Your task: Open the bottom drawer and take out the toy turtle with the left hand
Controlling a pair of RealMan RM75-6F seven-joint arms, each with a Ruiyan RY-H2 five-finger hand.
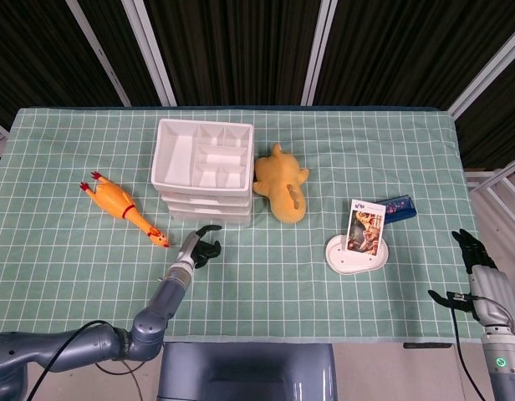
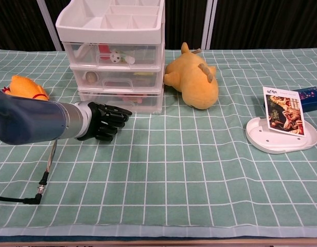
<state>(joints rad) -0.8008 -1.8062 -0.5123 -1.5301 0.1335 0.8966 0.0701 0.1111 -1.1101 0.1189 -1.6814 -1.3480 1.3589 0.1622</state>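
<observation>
The white three-drawer unit [image 1: 204,171] [image 2: 112,56] stands at the back left of the table. Its bottom drawer [image 2: 121,100] [image 1: 209,219] is pushed in. Through its clear front I see only reddish and dark shapes, so I cannot make out the toy turtle. My left hand [image 1: 201,248] [image 2: 105,121] hovers low over the cloth a short way in front of that drawer, slightly left of its middle. Its fingers point right, along the unit's front, loosely bent, touching and holding nothing. My right hand [image 1: 475,257] hangs beyond the table's right edge, fingers spread and empty.
A rubber chicken [image 1: 124,209] [image 2: 25,87] lies left of the unit. A yellow plush toy [image 1: 281,185] [image 2: 194,77] lies just to its right. Farther right are a white dish [image 1: 345,259] [image 2: 282,141] holding a picture card [image 1: 364,225] and a blue box [image 1: 400,206].
</observation>
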